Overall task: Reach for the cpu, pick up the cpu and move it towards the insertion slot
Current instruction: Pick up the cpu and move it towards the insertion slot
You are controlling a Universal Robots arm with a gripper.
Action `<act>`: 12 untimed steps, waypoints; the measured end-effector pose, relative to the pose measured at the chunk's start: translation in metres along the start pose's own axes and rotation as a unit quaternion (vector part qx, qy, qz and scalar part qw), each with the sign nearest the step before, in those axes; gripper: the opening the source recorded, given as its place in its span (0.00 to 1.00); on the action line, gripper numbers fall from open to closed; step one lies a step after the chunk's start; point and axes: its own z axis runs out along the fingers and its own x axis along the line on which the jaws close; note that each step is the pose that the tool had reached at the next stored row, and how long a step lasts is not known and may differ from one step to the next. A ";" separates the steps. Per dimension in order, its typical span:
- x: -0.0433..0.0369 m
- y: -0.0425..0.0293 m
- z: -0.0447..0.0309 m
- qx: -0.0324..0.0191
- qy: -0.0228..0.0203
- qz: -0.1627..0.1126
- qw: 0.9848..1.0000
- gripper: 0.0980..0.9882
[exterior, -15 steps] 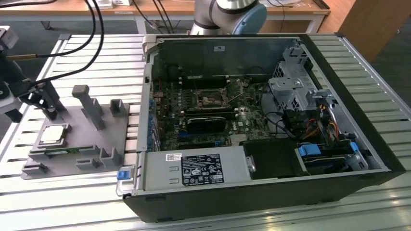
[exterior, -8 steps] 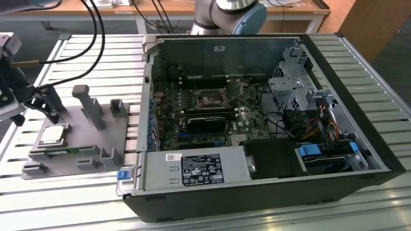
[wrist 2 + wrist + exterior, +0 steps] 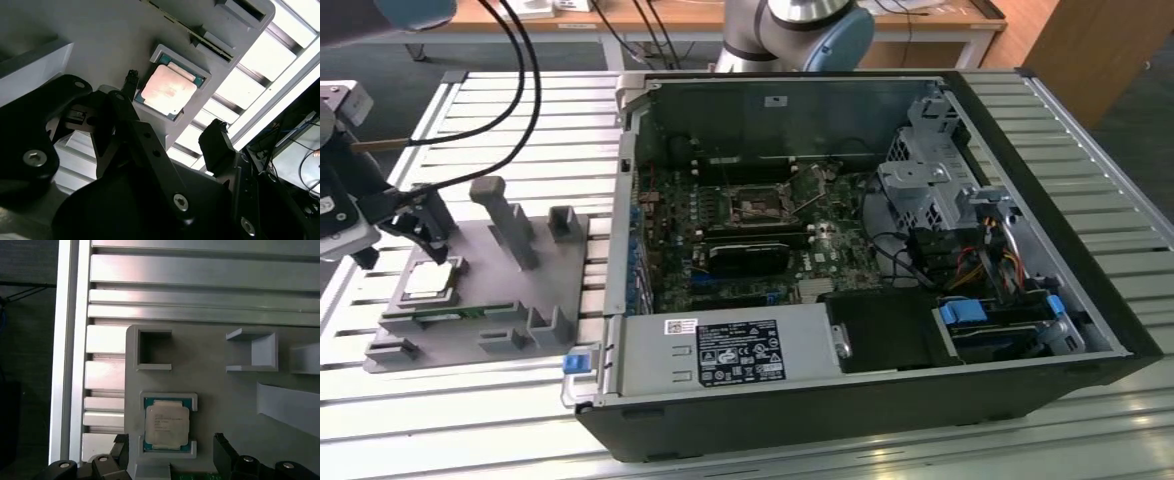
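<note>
Cpu: one cpu (image 3: 430, 279), silver plate up, lying flat in a shallow framed recess of the fixture plate.
Cpu location: on the bench near its edge at the exterior view's left, well apart from the insertion slot.
Insertion slot: one insertion slot (image 3: 757, 208), a silvery square frame with a dark centre, uncovered on the board inside the computer case.
End effector: one end effector (image 3: 403, 250), jaws wide open and holding nothing, poised over the cpu.
Fingers: two black fingers (image 3: 223, 449); in both wrist views they stand one on each side of the cpu (image 3: 167, 423) (image 3: 168, 91), clear of its rim.
Fixture plate: one grey fixture plate (image 3: 467, 345) carrying several uprights (image 3: 500, 215); its right side lies just beside the case wall.
Computer case: one computer case (image 3: 1067, 230), side panel off, filling the bench's middle and the exterior view's right.
Bench: one slatted metal bench (image 3: 467, 405); bare slats run along the near edge and beyond the plate's far end.
Room at the slot: a long black block (image 3: 747, 255) lies just beside it; open space lies above the board.
</note>
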 end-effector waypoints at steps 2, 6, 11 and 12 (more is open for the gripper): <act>0.0000 -0.0001 0.0018 0.000 0.000 0.000 1.000 0.75; 0.0000 -0.0001 0.0035 0.000 0.000 0.000 1.000 0.75; 0.0000 -0.0002 0.0053 0.000 0.000 0.000 1.000 0.75; 0.0000 -0.0002 0.0057 0.000 0.000 0.000 1.000 0.75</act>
